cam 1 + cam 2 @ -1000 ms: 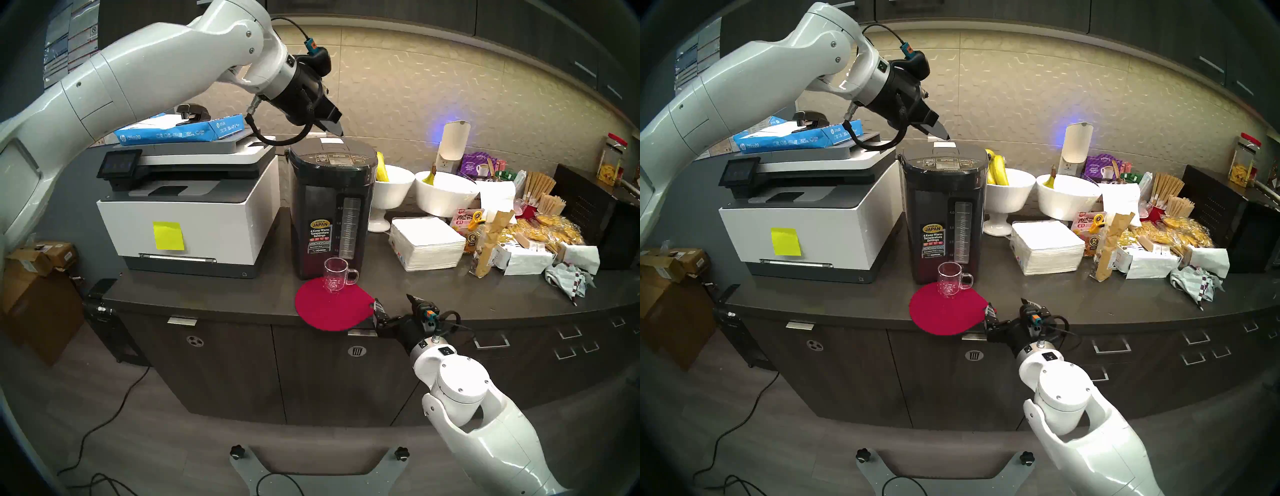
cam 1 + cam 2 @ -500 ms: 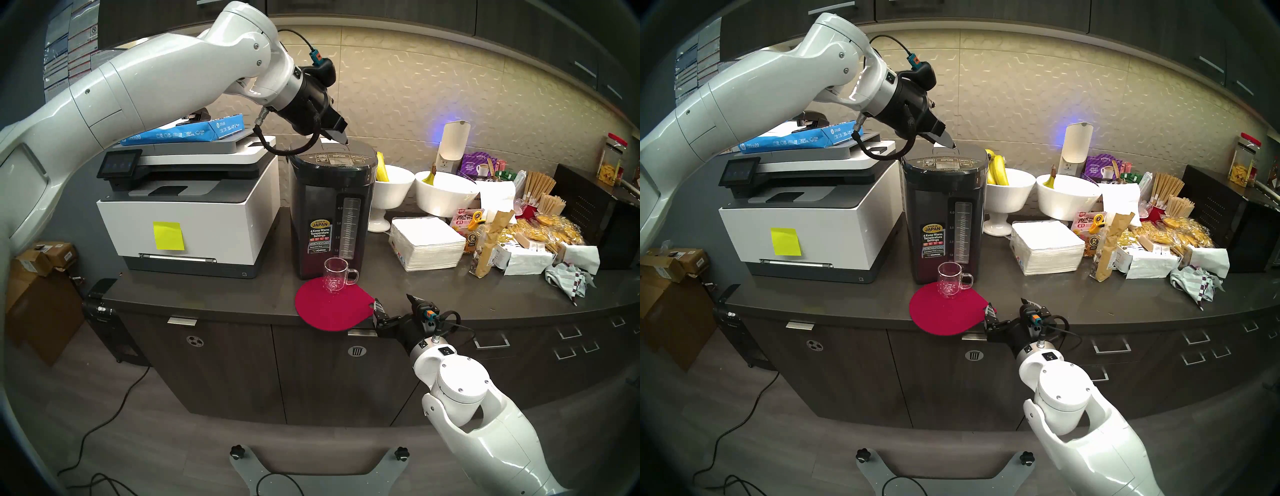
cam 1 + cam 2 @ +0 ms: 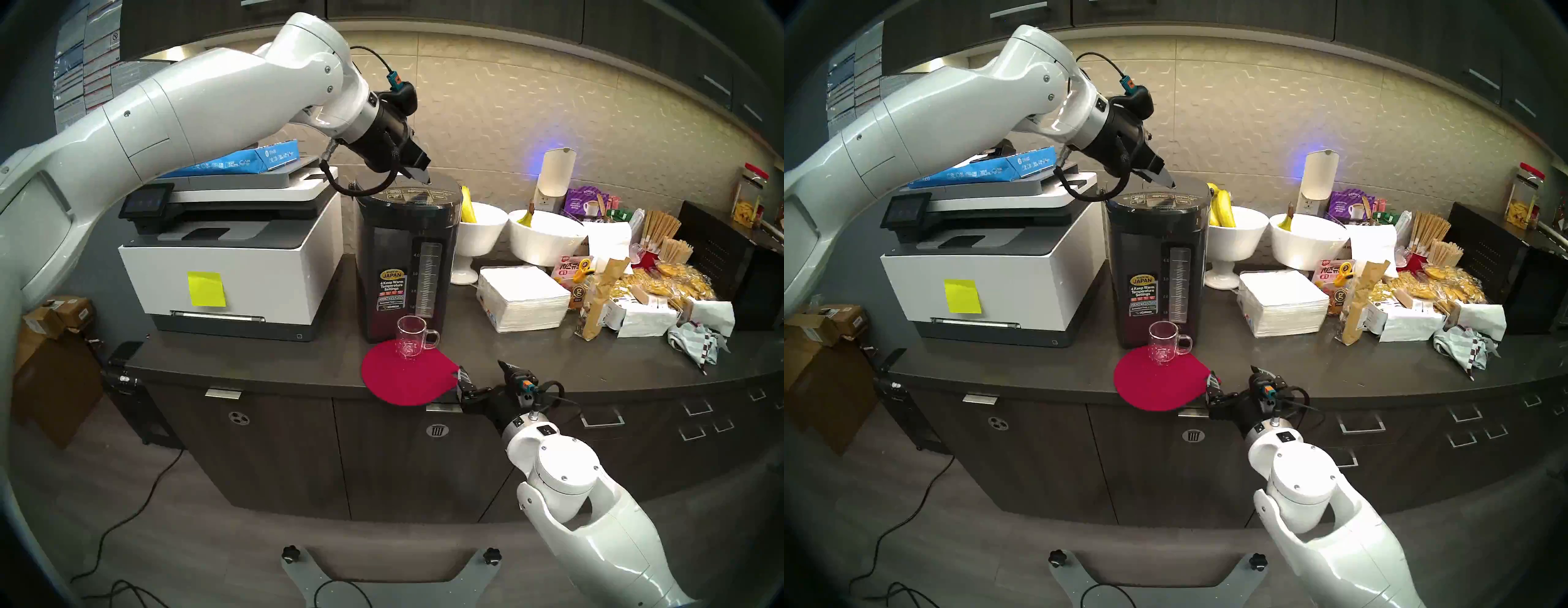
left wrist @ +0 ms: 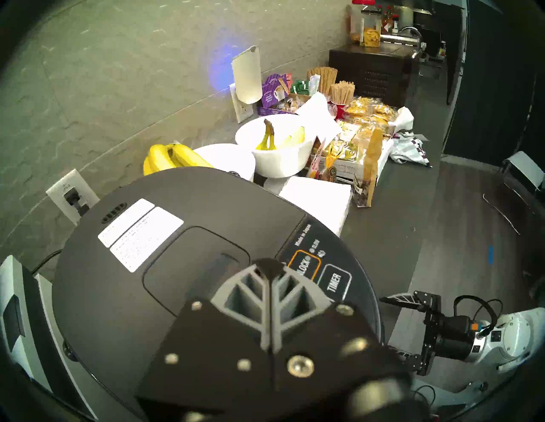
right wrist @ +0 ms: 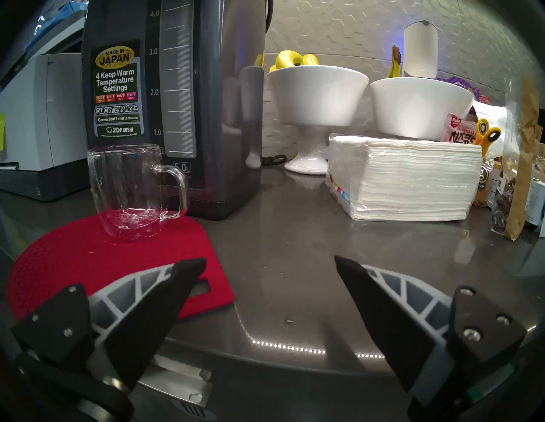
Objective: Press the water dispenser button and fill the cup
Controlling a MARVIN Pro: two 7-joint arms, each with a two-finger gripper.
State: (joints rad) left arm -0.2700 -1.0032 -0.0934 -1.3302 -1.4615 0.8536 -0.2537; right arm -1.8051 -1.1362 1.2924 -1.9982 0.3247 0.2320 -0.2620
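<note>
The dark water dispenser [image 3: 403, 254] stands on the counter beside a printer. Its DISPENSE button [image 3: 415, 192] lies in the middle of the top panel. My left gripper [image 3: 426, 180] is shut and empty, angled down, its tip just above the lid, a little behind the button. In the left wrist view the shut left gripper [image 4: 268, 262] covers the button; the lid [image 4: 177, 265] shows around it. The clear glass cup [image 3: 410, 337] stands empty on a red mat [image 3: 403, 378] at the dispenser's foot. My right gripper [image 3: 481, 367] waits open at the counter's front edge, right of the mat, and in its own view the right gripper [image 5: 269, 262] is well short of the cup [image 5: 132, 191].
A white-grey printer [image 3: 237, 263] with a blue paper ream stands left of the dispenser. Two white bowls [image 3: 547, 237] with bananas, a napkin stack [image 3: 524, 297] and snack packets crowd the counter to the right. Cabinets run below the counter edge.
My left arm has moved slightly right and down, bringing its shut tip a little closer to the dispenser lid. The right arm and cup have not moved.
</note>
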